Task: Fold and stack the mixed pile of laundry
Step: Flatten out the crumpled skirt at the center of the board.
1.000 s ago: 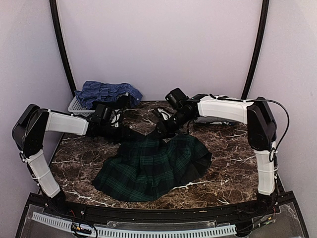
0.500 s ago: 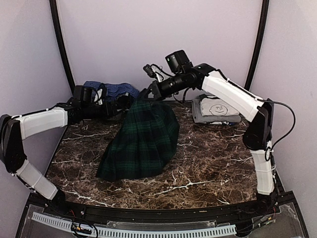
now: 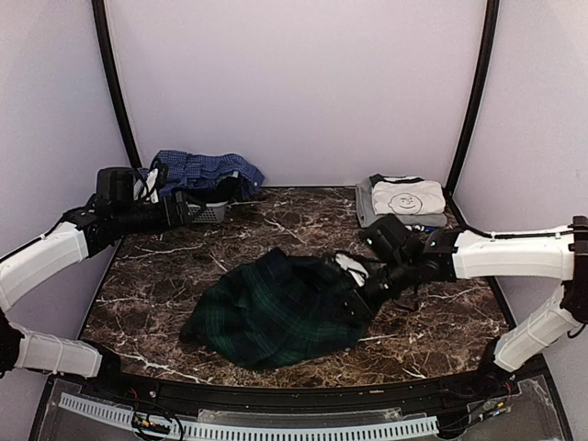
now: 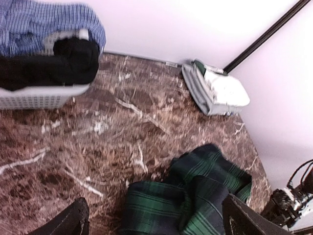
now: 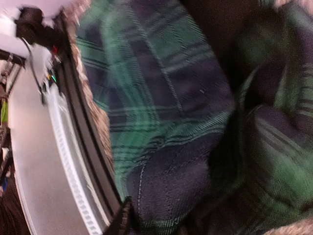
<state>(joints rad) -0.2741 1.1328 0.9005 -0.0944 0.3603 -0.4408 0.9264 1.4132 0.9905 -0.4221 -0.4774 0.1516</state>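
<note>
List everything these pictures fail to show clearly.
- Right gripper: in the top view its fingertips are lost against the tartan shirt. The right wrist view is only blurred cloth, so the grip is undecidable.
- Basket: in both views the blue checked shirt and dark item cover its inside. The left wrist view crops it at the left edge.
- Folded tee: the print is too small to read.

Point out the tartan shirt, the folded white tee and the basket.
tartan shirt (image 3: 276,317), top view, middle of the heap.
folded white tee (image 3: 409,197), top view, printed top face.
basket (image 4: 34,98), left wrist view, front wall.
</note>
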